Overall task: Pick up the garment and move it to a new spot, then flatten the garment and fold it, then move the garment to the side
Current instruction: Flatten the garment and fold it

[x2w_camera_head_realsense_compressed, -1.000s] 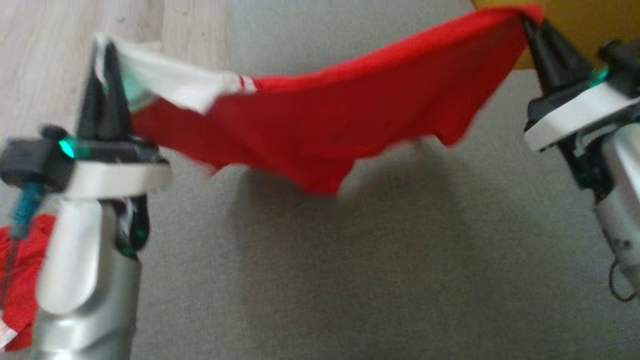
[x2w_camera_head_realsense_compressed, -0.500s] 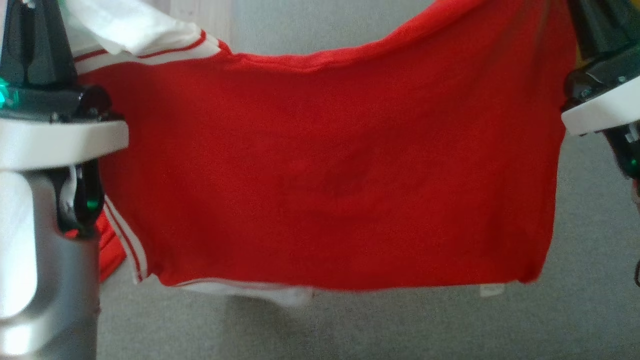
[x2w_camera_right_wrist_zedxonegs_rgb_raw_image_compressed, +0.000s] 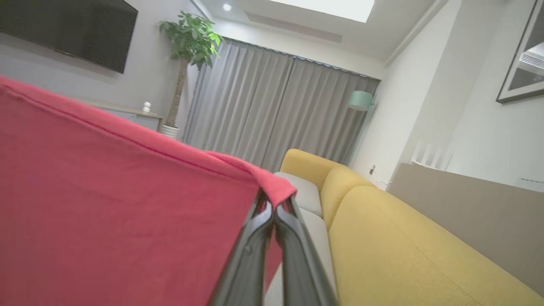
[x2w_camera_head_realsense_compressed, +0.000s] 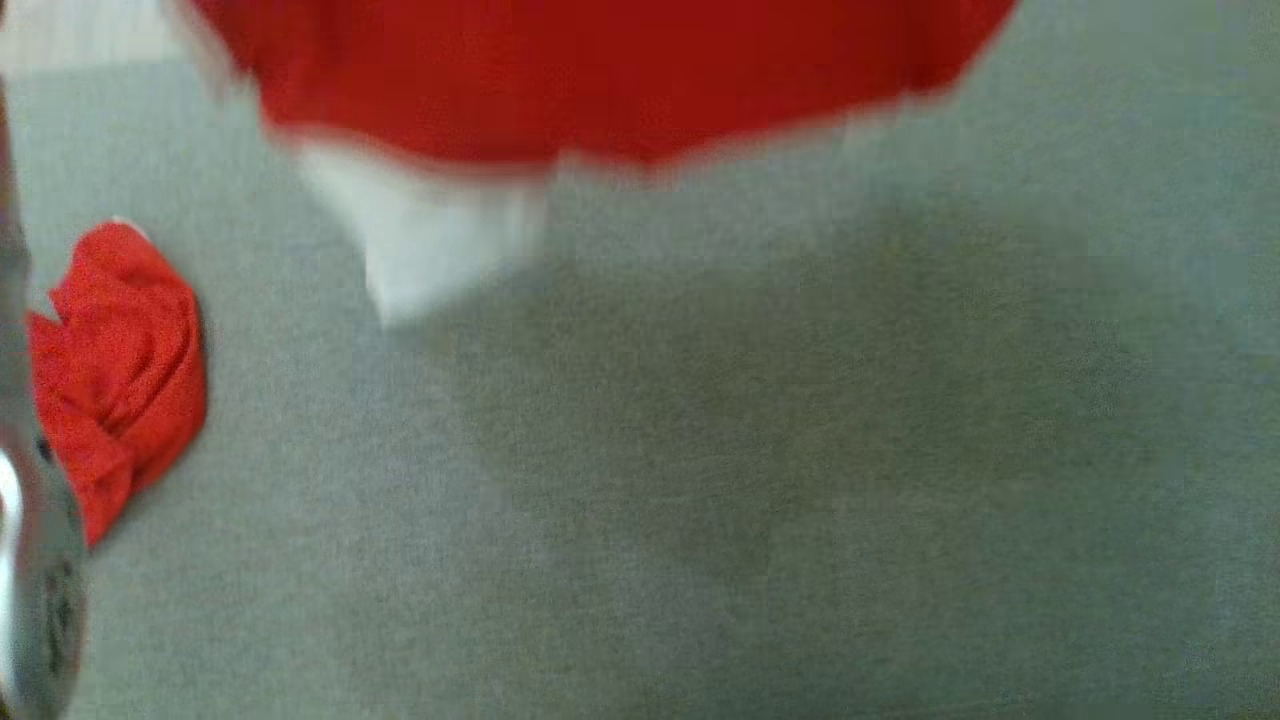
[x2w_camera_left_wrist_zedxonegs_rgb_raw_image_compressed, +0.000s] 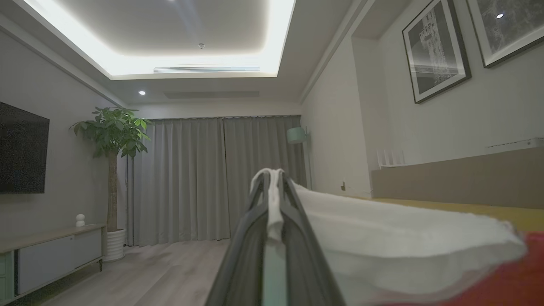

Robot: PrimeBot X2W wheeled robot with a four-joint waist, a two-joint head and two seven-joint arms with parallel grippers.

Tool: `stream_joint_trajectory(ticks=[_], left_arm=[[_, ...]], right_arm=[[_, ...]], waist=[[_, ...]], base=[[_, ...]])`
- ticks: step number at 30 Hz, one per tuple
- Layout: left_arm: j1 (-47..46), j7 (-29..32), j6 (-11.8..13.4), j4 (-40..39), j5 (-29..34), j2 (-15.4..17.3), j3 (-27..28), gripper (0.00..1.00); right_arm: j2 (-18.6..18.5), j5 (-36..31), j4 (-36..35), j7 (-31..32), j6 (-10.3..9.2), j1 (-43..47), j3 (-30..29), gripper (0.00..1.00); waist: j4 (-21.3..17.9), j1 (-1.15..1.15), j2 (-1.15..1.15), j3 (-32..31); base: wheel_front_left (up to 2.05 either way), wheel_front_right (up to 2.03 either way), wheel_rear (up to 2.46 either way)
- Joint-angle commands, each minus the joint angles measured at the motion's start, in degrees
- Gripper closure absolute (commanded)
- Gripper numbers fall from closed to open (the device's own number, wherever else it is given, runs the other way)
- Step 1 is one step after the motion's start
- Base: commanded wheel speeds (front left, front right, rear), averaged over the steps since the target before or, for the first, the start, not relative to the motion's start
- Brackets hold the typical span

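The garment is red with white parts. It hangs in the air above the grey surface, and its blurred lower hem and a white flap cross the top of the head view. In the left wrist view my left gripper is shut on the garment's white fabric, which spreads off to the right. In the right wrist view my right gripper is shut on a red corner of the garment, and the cloth stretches away to the left.
A second crumpled red cloth lies on the grey surface at the left, beside my pale left forearm. A yellow sofa stands behind the right gripper. A plant and a low cabinet stand by the far wall.
The garment went from sagging between both grippers to spread wide, then rose. Both grippers have left the top of the head view, which has itself shifted.
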Motion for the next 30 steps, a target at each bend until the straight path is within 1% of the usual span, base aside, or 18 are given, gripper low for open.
stream_joint_trajectory(ticks=[1, 5, 8, 12, 14, 17, 22, 23, 24, 30], left_arm=[[-3.07, -0.89, -0.20, -0.31, 0.50, 3.05, 0.92, 1.00], [-10.79, -6.75, -0.61, 8.20, 1.12, 2.94, -0.12, 1.00], [-12.40, -8.79, -0.99, 11.71, 0.52, 1.80, -0.98, 1.00], [-8.78, -9.36, -1.33, 12.51, -0.26, 0.16, -3.12, 1.00], [-4.69, -9.39, -1.38, 11.08, -0.68, -0.46, -4.79, 1.00], [2.83, -9.40, -1.40, 9.43, -2.00, -0.70, -7.71, 1.00], [16.10, -9.41, -1.41, 7.65, -3.74, 0.37, -12.37, 1.00], [20.96, -9.41, -1.42, 7.06, -4.25, 1.19, -14.42, 1.00], [23.30, -9.41, -1.42, 6.76, -4.55, 1.61, -15.64, 1.00], [33.98, -9.42, -1.42, 5.44, -5.81, 5.15, -24.02, 1.00]], right_arm=[[0.95, -0.50, 0.33, -1.12, 0.43, -1.21, 0.23, 1.00], [2.59, -2.73, 11.33, -7.66, 0.43, -8.51, 0.67, 1.00], [3.49, -4.13, 18.00, -11.36, 0.43, -10.39, 0.60, 1.00], [4.33, -4.68, 24.70, -13.24, 0.43, -7.86, 1.32, 1.00], [4.54, -6.10, 27.27, -13.49, 0.43, -4.85, 4.39, 1.00], [4.82, -4.51, 30.03, -13.71, 0.43, 0.41, 7.46, 1.00], [4.35, 1.66, 31.42, -12.53, 0.43, 9.57, 13.99, 1.00], [3.23, 4.62, 30.32, -11.05, 0.43, 12.75, 17.51, 1.00], [2.54, 6.40, 29.46, -10.31, 0.43, 14.26, 19.16, 1.00], [-3.35, 16.84, 22.24, -4.74, 0.43, 20.78, 29.28, 1.00]], waist=[[1.55, -0.03, 0.00, 3.50], [2.55, -0.03, 0.00, 5.26], [3.21, -0.03, 0.00, 5.71], [3.91, -0.03, 0.00, 5.75], [4.16, -0.03, 0.00, 5.51], [4.79, -0.03, 0.00, 4.58], [5.43, -0.03, 0.00, 1.27], [5.60, -0.03, 0.00, -0.43], [5.68, -0.03, 0.00, -1.33], [6.04, -0.03, 0.00, -6.18]], base=[[0.00, 0.00, 0.00], [0.00, 0.00, 0.00], [0.00, 0.00, 0.00], [0.00, 0.00, 0.00], [0.00, 0.00, 0.00], [0.00, 0.00, 0.00], [0.00, 0.00, 0.00], [0.00, 0.00, 0.00], [0.00, 0.00, 0.00], [0.00, 0.00, 0.00]])
